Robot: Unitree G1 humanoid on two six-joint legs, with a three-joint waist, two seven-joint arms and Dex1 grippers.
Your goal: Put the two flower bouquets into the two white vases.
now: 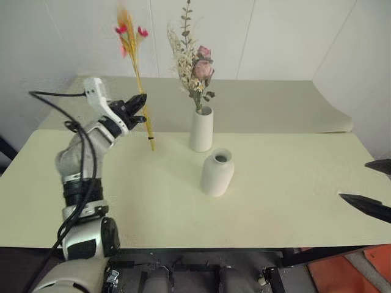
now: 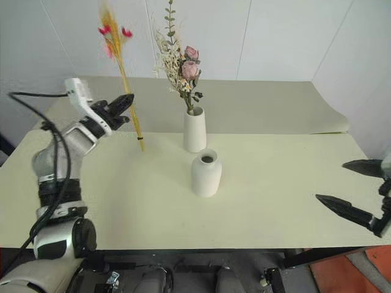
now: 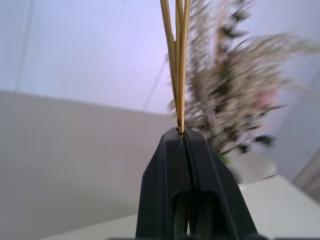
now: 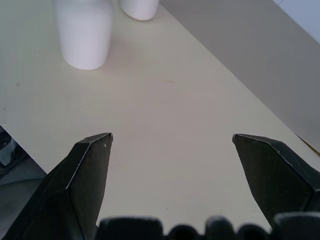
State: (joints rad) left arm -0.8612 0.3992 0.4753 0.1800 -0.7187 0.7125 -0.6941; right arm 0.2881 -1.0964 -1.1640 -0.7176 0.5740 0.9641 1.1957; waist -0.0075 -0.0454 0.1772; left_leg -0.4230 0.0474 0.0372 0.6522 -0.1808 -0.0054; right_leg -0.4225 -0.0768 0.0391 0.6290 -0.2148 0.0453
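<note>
Stems of the slim bouquet (image 1: 135, 79) sit pinched between the closed fingers of the left gripper (image 1: 139, 105), held clear of the table (image 1: 293, 189). The bunch stands close to upright, red-pink blooms at twelve o'clock, cut ends hanging at six o'clock just below the fingers. That near-vertical long axis is what matters: it already suits a vase mouth.

From the left gripper, the shorter rounded vase (image 1: 217, 173) lies toward four o'clock in the head view, empty, its narrow neck facing up. The taller vase (image 1: 201, 129) stands nearer, at about three o'clock, and already carries the rose bouquet (image 1: 194, 67).

The left arm is plainly the nearer one and has the stems. The right gripper (image 2: 357, 190) hangs wide open and empty at the table's right edge, well apart from both vases.

Judging by this, the stems need carrying across and over a vase, ends kept pointing down to meet that small opening.
</note>
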